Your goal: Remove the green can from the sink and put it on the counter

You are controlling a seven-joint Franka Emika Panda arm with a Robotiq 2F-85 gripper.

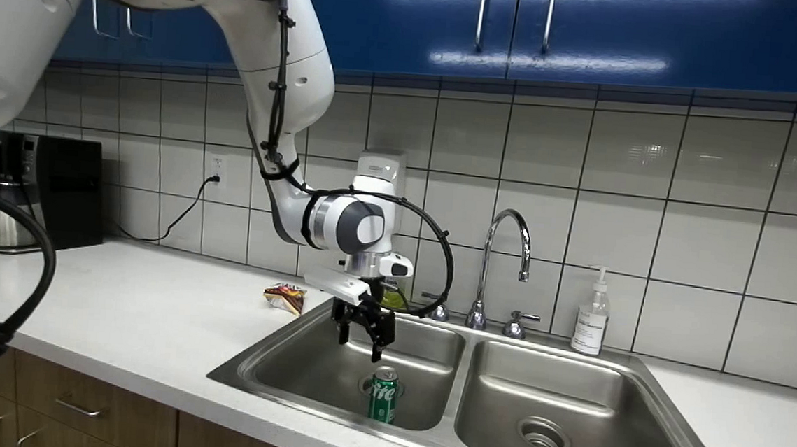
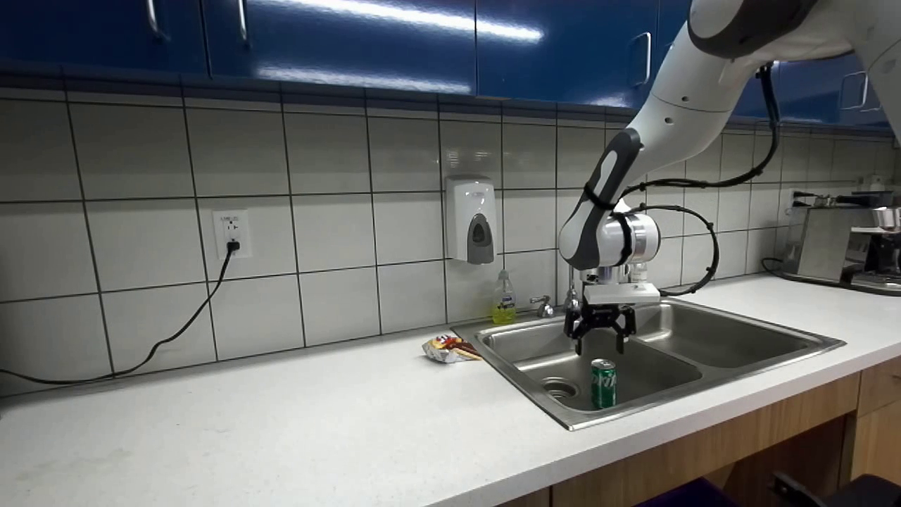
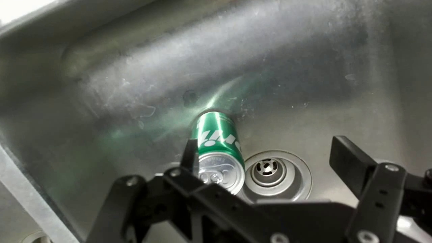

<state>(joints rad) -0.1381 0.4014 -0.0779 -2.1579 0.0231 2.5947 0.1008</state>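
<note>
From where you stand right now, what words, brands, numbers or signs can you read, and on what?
"ite" on the can, in an exterior view; part of a word, probably "Sprite".
Too small or blurred to read: markings on the lid, pump bottle, yellow bottle, bag, outlet and dispenser.
No numbers are readable.

In the wrist view, the gripper (image 3: 265, 148) hid a bit of the green can (image 3: 219, 146). In an exterior view, the sink (image 1: 456, 396) was cut off at its near right corner. I couldn't read the tiny writing on the far pump bottle (image 1: 589, 319).
</note>
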